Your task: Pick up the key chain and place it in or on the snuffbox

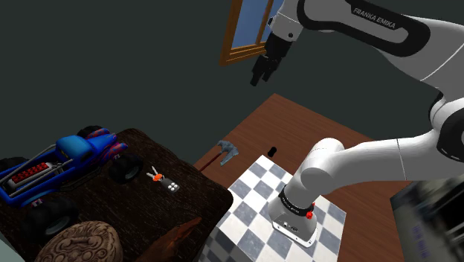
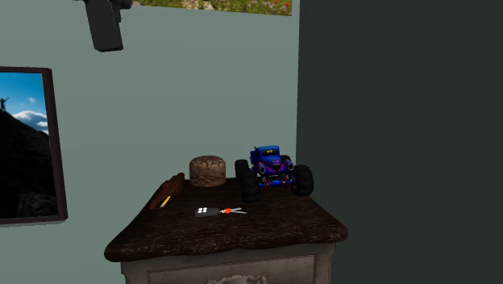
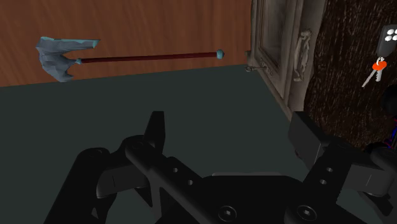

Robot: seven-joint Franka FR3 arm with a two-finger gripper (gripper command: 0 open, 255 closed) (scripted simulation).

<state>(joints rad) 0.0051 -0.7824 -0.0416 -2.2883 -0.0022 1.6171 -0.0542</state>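
Nearest, in the wrist view, black pincer [image 3: 231, 124], fingers spread wide apart, empty. Beyond it, blue-headed axe [image 3: 63, 57] with a dark red handle, lying flat on wood flooring. To one side, dark-topped table [image 3: 347, 57], carrying the key chain [image 3: 380, 63]: black fob, red-capped key. In the second exterior view, key chain toward the table's front edge. Farther back, round carved snuffbox [image 2: 207, 170], apart from it. Just beside that, blue toy monster truck [image 2: 272, 171].
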